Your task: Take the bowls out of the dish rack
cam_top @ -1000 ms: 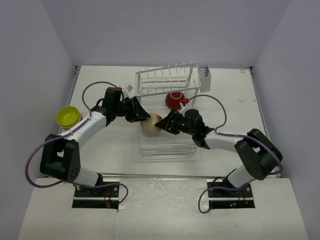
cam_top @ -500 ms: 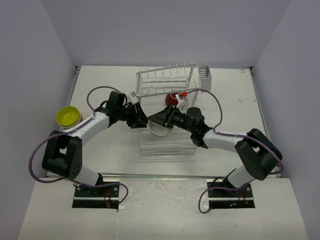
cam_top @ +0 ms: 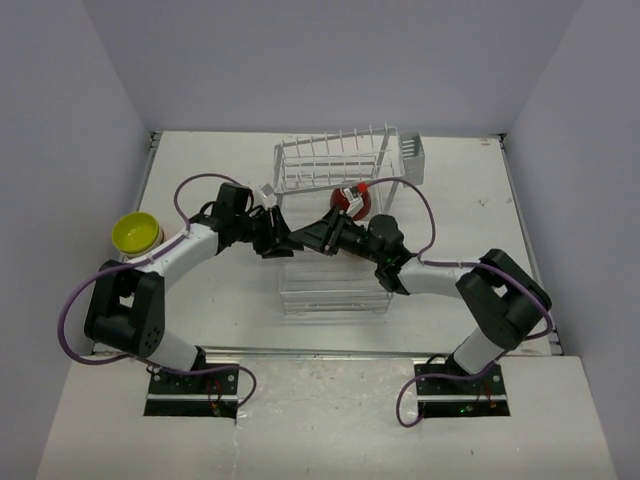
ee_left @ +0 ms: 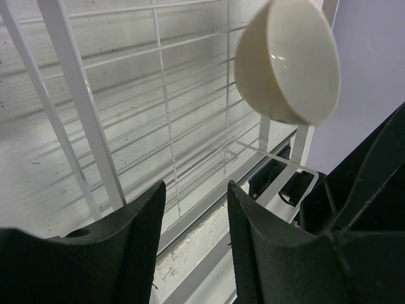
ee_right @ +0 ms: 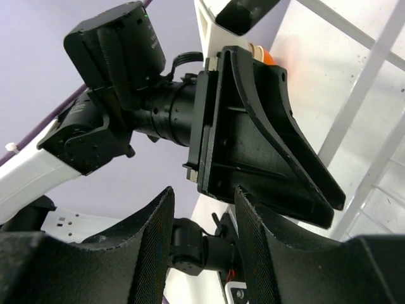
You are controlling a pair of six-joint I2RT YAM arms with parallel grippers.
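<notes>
The white dish rack (cam_top: 330,290) stands mid-table, and its grid tray fills the left wrist view (ee_left: 126,95). A dark red bowl (cam_top: 350,203) sits on the tray near the tines. A cream bowl (ee_left: 288,60) shows only in the left wrist view, tilted with its inside in view, above the tray's far rail. I cannot tell what holds it up. My left gripper (cam_top: 287,241) (ee_left: 193,190) is open and empty over the tray's left rail. My right gripper (cam_top: 309,240) (ee_right: 202,193) is open and empty, tip to tip with the left one. A lime-yellow bowl (cam_top: 135,232) sits on the table at the left.
The raised row of tines (cam_top: 330,150) and the small cutlery basket (cam_top: 410,155) stand at the rack's far side. The left gripper's black body (ee_right: 253,126) fills the right wrist view just ahead of the right fingers. Grey walls close in the table.
The cream bowl lay on the tray between the grippers, then tipped up. It is now hidden in the top view. The right gripper has moved left and up to meet the left gripper.
</notes>
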